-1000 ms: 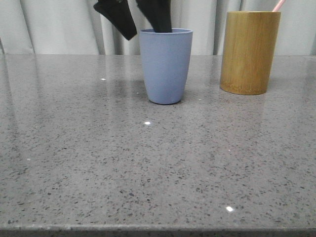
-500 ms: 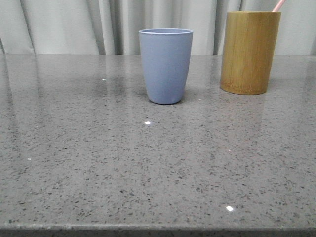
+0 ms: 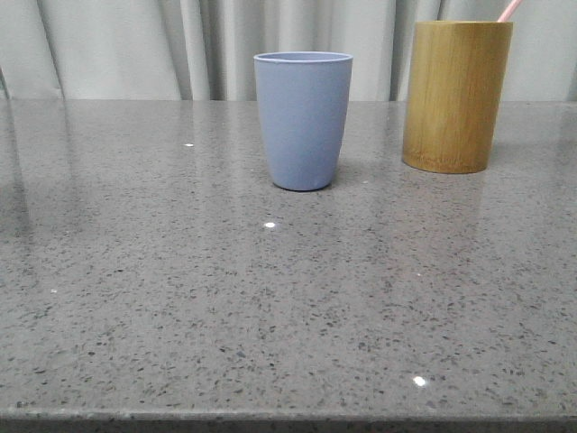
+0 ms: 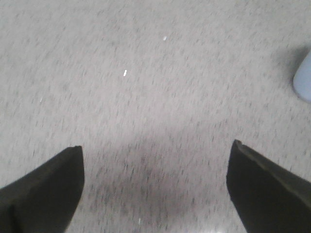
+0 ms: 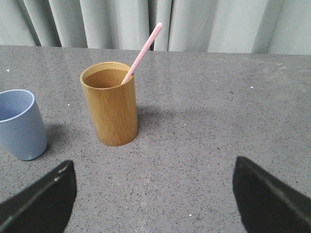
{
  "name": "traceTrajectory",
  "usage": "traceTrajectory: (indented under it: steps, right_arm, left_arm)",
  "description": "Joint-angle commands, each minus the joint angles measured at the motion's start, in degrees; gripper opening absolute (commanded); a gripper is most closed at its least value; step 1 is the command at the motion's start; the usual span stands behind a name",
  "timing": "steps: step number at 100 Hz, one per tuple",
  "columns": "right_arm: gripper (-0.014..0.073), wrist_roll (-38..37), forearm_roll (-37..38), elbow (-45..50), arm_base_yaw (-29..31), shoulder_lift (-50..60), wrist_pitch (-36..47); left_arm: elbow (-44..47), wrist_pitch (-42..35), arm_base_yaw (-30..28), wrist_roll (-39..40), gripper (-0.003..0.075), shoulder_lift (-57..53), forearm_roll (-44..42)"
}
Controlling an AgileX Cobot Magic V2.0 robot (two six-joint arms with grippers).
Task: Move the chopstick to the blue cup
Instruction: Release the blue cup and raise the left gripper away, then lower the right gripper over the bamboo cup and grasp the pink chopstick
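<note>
Grey speckled table: sound, level. Bamboo holder: upright, just right of blue cup. Chopstick: standing in holder, leaning on rim, tip well above it. Right gripper: jaws wide apart, empty, facing holder. Left gripper: wide apart, empty, over bare table. Advised: pinch exposed upper chopstick, lift straight to clear rim.

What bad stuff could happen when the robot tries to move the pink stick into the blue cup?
The chopstick is thin and leans in the bamboo cup, so the open right tool might miss it or let it slip. Pulling it out sideways could tip that tall cup. It is also longer than the blue cup is tall, so dropped in, it might topple the cup or fall out.
</note>
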State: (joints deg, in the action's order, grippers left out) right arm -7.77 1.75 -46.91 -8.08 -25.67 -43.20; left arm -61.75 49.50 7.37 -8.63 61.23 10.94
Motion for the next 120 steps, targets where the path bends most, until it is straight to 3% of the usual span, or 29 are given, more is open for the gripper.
traceTrajectory:
  steps: [1,22,44,82,120]
  right_arm:
    - [0.0645,0.3,0.31,-1.81,0.2,-0.9,3.69]
    - [0.0645,0.3,-0.17,-1.81,0.2,-0.9,3.92]
    - [0.0645,0.3,-3.38,-1.62,0.2,-3.06,10.29]
    - [0.0645,0.25,-4.76,-1.62,0.2,-20.35,38.2]
    - [0.0645,0.25,-8.93,-1.62,0.2,-39.15,59.95]
  left_arm:
    - [4.8,-5.87,-0.67,0.69,0.0578,-6.96,0.99]
    - [14.13,-6.34,-0.8,0.69,0.0578,-18.3,1.11]
    - [15.4,-6.34,-0.8,0.69,0.0578,-22.85,1.11]
    - [15.4,-6.34,-0.8,0.69,0.0578,-22.72,1.11]
    - [15.4,-6.34,-0.8,0.69,0.0578,-22.72,1.11]
